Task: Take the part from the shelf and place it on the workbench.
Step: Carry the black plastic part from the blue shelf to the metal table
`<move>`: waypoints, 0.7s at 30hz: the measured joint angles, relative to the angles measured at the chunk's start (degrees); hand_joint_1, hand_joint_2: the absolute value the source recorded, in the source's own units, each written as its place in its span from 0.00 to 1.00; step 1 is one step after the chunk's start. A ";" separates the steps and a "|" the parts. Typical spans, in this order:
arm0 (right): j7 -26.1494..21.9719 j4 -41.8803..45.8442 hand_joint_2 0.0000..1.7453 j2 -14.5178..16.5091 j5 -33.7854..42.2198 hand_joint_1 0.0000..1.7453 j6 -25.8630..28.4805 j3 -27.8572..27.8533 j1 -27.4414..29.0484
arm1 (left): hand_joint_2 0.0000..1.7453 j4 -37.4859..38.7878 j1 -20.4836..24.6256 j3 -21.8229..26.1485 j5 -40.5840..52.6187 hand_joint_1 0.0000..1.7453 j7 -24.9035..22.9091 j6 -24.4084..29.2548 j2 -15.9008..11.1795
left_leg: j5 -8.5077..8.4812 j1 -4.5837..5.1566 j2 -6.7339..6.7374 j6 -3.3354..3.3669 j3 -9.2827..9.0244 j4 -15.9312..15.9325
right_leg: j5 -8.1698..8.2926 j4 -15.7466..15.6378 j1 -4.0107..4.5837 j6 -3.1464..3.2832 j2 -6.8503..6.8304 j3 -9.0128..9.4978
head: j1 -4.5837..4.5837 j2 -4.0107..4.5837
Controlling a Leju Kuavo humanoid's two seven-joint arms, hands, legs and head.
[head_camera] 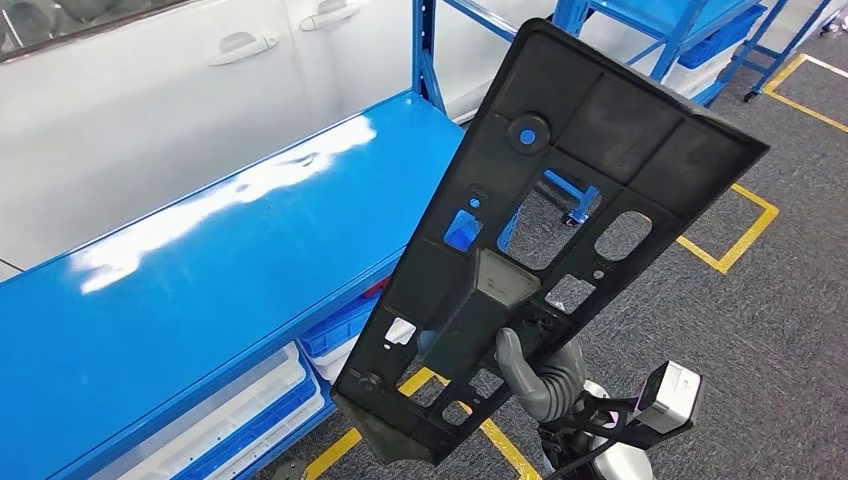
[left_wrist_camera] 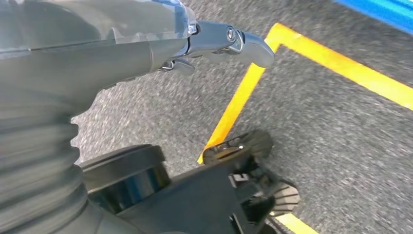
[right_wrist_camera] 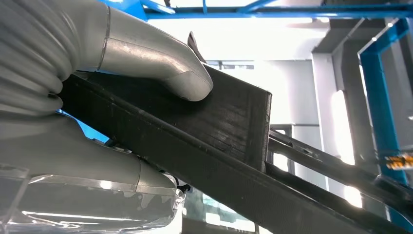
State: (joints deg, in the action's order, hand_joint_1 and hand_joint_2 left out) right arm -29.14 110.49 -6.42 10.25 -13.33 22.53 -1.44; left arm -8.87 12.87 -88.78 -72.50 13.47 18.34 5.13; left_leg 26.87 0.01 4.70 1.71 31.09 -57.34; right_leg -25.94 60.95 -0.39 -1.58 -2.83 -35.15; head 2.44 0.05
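Note:
A large black plastic part [head_camera: 600, 130], a flat panel with several cut-outs, is held up tilted in the head view. My right hand [head_camera: 535, 375] grips it from below near its lower end. The panel hangs beside the right edge of the blue flat surface [head_camera: 200, 280], above the floor. In the right wrist view my right hand [right_wrist_camera: 122, 53] has its thumb pressed on a raised black rib of the part [right_wrist_camera: 229, 122]. My left hand [left_wrist_camera: 146, 53] hangs over the grey carpet, with its fingers [left_wrist_camera: 234, 41] stretched out and holding nothing.
White car doors [head_camera: 150, 90] stand behind the blue surface. White and blue bins [head_camera: 250, 410] sit on the level beneath it. Blue racks [head_camera: 690, 30] stand at the back right. Yellow tape lines [head_camera: 745, 235] mark the grey carpet on the right.

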 joint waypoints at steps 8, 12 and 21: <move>-0.33 0.31 1.00 -0.85 1.53 1.00 0.22 -0.43 -0.44 | 1.00 0.00 0.50 0.00 0.57 0.00 2.12 0.80 0.38 | 5.23 -0.11 -3.10 -2.01 2.99 -7.76 | 1.26 -3.90 -0.21 2.39 2.68 1.39 | 0.01 0.01; 0.05 0.65 1.00 -1.20 1.74 1.00 0.21 -0.42 0.31 | 1.00 0.00 -0.09 0.00 0.54 0.00 2.03 -0.38 0.38 | 7.07 -0.30 -4.16 -2.26 7.30 -16.29 | 1.26 -3.74 -0.24 2.48 5.83 1.39 | 0.01 0.00; -0.53 1.54 1.00 -1.72 1.09 1.00 0.27 -0.46 1.46 | 1.00 0.01 0.04 0.00 0.54 0.00 1.44 -1.99 0.64 | -0.38 -0.77 -6.74 -0.40 0.35 -0.28 | 0.93 -2.35 -0.43 -0.18 9.14 0.03 | 0.00 0.01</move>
State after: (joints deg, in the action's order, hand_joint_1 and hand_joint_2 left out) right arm -29.67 112.03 -8.14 11.34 -13.05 22.07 0.02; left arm -8.86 12.91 -88.78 -71.96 14.91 16.35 5.78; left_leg 26.49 -0.75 -2.04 1.31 31.44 -57.62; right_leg -25.01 58.59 -0.82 -1.76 6.31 -35.13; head 2.44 0.07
